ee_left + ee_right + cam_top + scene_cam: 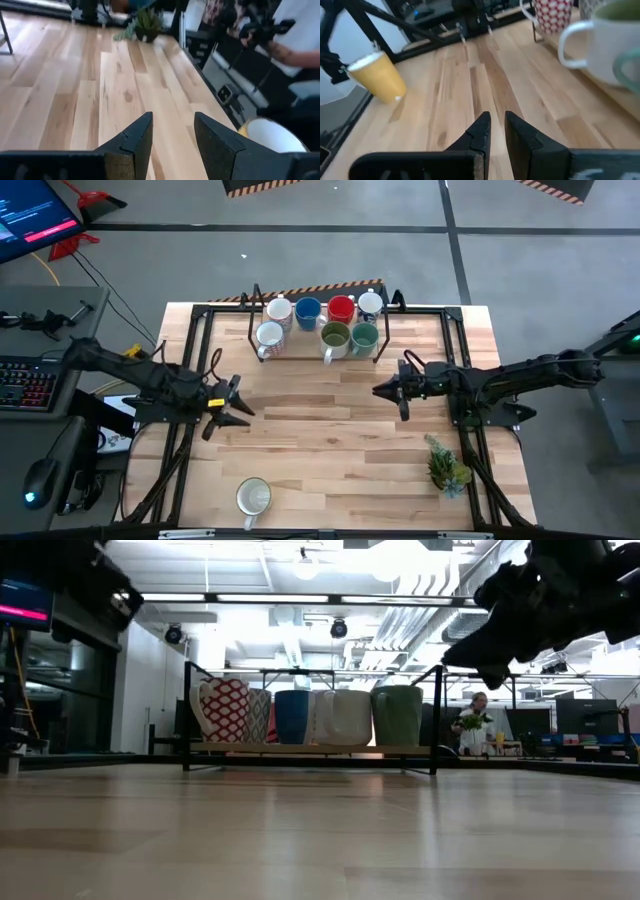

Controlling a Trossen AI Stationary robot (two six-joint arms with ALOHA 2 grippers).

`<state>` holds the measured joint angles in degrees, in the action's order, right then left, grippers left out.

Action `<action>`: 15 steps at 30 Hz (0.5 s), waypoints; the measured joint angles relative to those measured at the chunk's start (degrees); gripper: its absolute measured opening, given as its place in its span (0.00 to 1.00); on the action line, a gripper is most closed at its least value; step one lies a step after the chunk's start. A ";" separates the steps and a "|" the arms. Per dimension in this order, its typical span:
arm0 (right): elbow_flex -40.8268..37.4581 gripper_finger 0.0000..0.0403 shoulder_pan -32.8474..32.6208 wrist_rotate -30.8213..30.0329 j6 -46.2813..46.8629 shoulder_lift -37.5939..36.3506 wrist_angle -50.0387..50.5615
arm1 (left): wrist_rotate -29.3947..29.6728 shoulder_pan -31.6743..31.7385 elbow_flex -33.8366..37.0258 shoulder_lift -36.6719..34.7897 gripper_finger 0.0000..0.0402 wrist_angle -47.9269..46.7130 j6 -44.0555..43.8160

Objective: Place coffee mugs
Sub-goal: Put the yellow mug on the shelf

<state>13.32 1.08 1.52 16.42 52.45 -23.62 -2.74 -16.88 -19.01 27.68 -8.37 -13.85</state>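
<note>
seven mugs (318,323) stand in two rows inside a rack (252,308) at the table's (330,450) upper middle; one mug (252,497) sits lower left, a plant (446,465) lower right.

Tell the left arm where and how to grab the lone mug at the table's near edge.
Grip the yellow mug's rim wall from above, one finger inside its open mouth, away from the handle pointing off the table edge. The left gripper is open and empty, farther in.

Mugs showing blue (307,309), red (341,308), olive (335,335) and teal (364,336).
A white mug (551,14) is wearing a red lattice pattern; pale wood table (330,440) is lying under black arms.
</note>
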 joint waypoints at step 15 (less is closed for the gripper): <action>0.00 0.09 0.04 0.00 3.23 0.00 6.70 | 17.04 -19.31 -29.67 26.91 0.33 -28.98 -2.69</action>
<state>13.32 1.13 1.52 19.65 52.45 -16.92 14.30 -36.19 -48.67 54.59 -37.35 -16.54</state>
